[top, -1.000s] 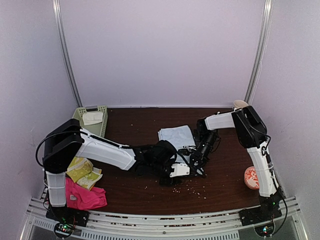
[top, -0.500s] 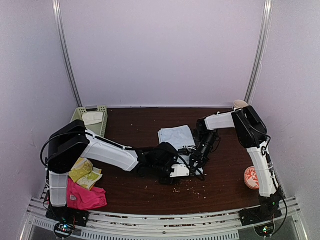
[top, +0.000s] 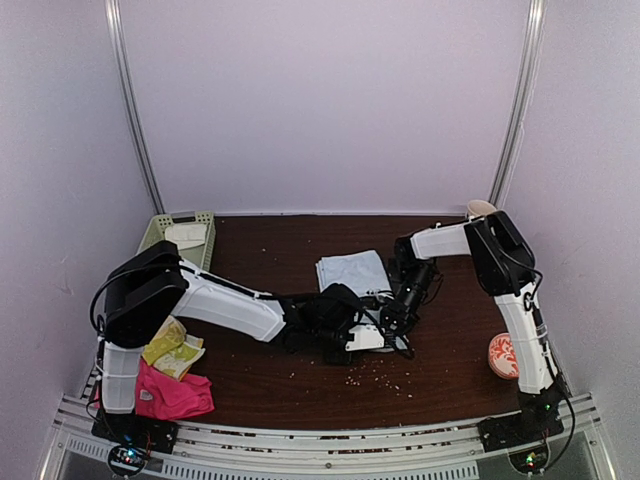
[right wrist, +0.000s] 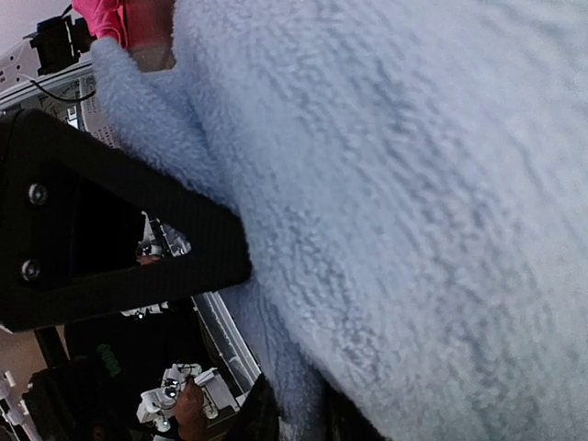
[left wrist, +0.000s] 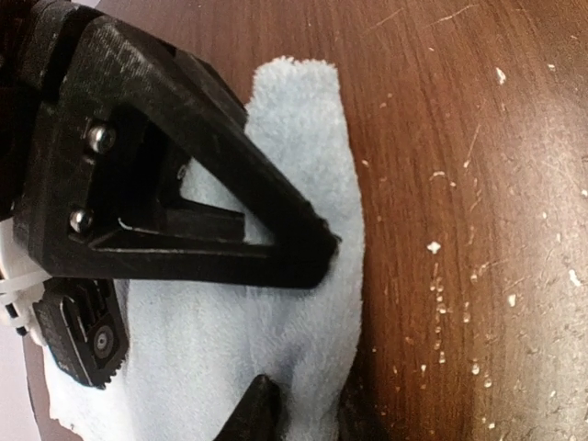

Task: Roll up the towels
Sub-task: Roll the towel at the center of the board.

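Black angular fingers (left wrist: 202, 257) over fluffy blue towel (left wrist: 299, 129)

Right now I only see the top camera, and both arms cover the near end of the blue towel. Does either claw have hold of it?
Observer: In the left wrist view, one finger of the left claw lies over the blue towel. I cannot confirm a grip.
Operator: And the right claw?
Observer: The right claw has a finger right against the towel, which fills over half of its wrist view.
Operator: Is that end lifted?
Observer: In the left wrist view, the towel's long edge rests on the table.
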You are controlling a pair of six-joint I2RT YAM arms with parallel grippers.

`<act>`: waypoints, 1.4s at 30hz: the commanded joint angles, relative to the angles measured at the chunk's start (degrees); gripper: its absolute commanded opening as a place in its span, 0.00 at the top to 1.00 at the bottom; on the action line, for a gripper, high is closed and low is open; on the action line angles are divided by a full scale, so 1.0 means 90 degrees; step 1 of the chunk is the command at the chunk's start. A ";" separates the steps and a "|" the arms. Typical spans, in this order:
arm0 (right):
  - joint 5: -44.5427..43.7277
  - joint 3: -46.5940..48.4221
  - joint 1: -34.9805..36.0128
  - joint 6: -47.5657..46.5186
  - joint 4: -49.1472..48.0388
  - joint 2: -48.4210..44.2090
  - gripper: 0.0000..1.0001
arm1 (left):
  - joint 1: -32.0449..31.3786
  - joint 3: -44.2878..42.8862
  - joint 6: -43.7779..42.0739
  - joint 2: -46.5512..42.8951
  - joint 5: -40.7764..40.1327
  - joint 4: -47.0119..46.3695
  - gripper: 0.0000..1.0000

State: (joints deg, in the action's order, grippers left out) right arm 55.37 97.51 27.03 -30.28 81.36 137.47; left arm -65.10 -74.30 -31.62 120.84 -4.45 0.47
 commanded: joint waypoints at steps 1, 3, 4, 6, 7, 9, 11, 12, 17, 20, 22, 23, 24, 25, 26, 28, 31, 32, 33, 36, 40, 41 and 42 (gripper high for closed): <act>-0.0934 0.0090 -0.0237 -0.0290 -0.0429 -0.0132 0.77 | 0.0045 -0.0006 0.0062 0.0450 0.0089 0.1134 0.78; -0.0899 0.0200 -0.0322 -0.0301 -0.0403 -0.0382 0.70 | 0.0046 -0.0063 0.0134 0.0504 0.0275 0.1297 0.81; -0.0912 0.0264 -0.0381 -0.0293 -0.0403 -0.0509 0.67 | 0.0046 -0.0101 0.0175 0.0538 0.0369 0.1397 0.82; -0.1058 0.0362 -0.0483 -0.0271 -0.0390 -0.0785 0.62 | 0.0052 -0.0152 0.0270 0.0591 0.0518 0.1534 0.84; -0.1195 0.0411 -0.0546 -0.0256 -0.0388 -0.0951 0.60 | 0.0060 -0.0169 0.0337 0.0592 0.0599 0.1572 0.85; -0.1445 0.0525 -0.0722 -0.0238 -0.0389 -0.1265 0.58 | 0.0142 -0.0289 0.0469 0.0571 0.0995 0.1742 0.87; -0.1556 0.0691 -0.0901 -0.0230 -0.0395 -0.1595 0.60 | 0.0242 -0.0409 0.0652 0.0522 0.1387 0.1904 0.88; -0.1571 0.0786 -0.0992 -0.0255 -0.0396 -0.1796 0.62 | 0.0295 -0.0444 0.0780 0.0488 0.1571 0.1939 0.88; -0.1410 0.0267 -0.1314 -0.0219 -0.1506 -0.3385 0.60 | 0.0789 -0.0965 0.1293 0.0645 0.3255 0.2496 0.89; -0.1447 -0.0866 -0.1339 -0.0017 -0.2949 -0.4441 0.57 | 0.1113 -0.1333 0.1624 0.0934 0.4025 0.2793 0.89; -0.1350 -0.1592 -0.1338 -0.0223 -0.3283 -0.4883 0.56 | 0.1383 -0.1653 0.1952 0.1217 0.4614 0.2988 0.89; -0.1223 -0.1860 -0.1314 -0.0497 -0.3271 -0.5048 0.54 | 0.1492 -0.1840 0.2126 0.1369 0.4913 0.3131 0.89; -0.1100 -0.2141 -0.1281 -0.0831 -0.3162 -0.5170 0.54 | 0.1590 -0.2022 0.2326 0.1501 0.5201 0.3262 0.89; -0.1103 -0.2395 -0.1223 -0.1111 -0.3103 -0.5296 0.54 | 0.1651 -0.2166 0.2433 0.1623 0.5451 0.3389 0.89; -0.1180 -0.2707 -0.1145 -0.1293 -0.3132 -0.5405 0.55 | 0.1687 -0.2316 0.2499 0.1711 0.5594 0.3529 0.89; -0.1499 -0.3377 -0.0929 -0.1398 -0.3453 -0.5669 0.58 | 0.1706 -0.2464 0.2603 0.1822 0.5718 0.3658 0.89; -0.1982 -0.4258 -0.0493 -0.1395 -0.4109 -0.6027 0.60 | 0.1786 -0.2494 0.2824 0.1948 0.6047 0.3678 0.88; -0.2160 -0.4429 -0.0288 -0.1359 -0.4327 -0.6105 0.59 | 0.1855 -0.2496 0.2919 0.2012 0.6142 0.3683 0.89; -0.2281 -0.4517 -0.0092 -0.1252 -0.4519 -0.6153 0.58 | 0.1902 -0.2488 0.3005 0.2061 0.6227 0.3679 0.89; -0.2507 -0.4485 0.0513 -0.1173 -0.4775 -0.6128 0.55 | 0.2010 -0.2514 0.3097 0.2207 0.6421 0.3774 0.89; -0.3156 -0.4558 0.1078 -0.1131 -0.5360 -0.5814 0.53 | 0.2048 -0.2496 0.3144 0.2223 0.6545 0.3786 0.88; -0.3276 -0.4581 0.1175 -0.1107 -0.5505 -0.5703 0.53 | 0.2048 -0.2496 0.3167 0.2224 0.6514 0.3786 0.88; -0.3377 -0.4586 0.1269 -0.1107 -0.5626 -0.5598 0.52 | 0.2055 -0.2496 0.3183 0.2221 0.6521 0.3787 0.88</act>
State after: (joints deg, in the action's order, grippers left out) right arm 31.99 56.40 35.88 -40.58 38.54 84.60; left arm -46.92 -97.95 -4.56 137.51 56.23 29.04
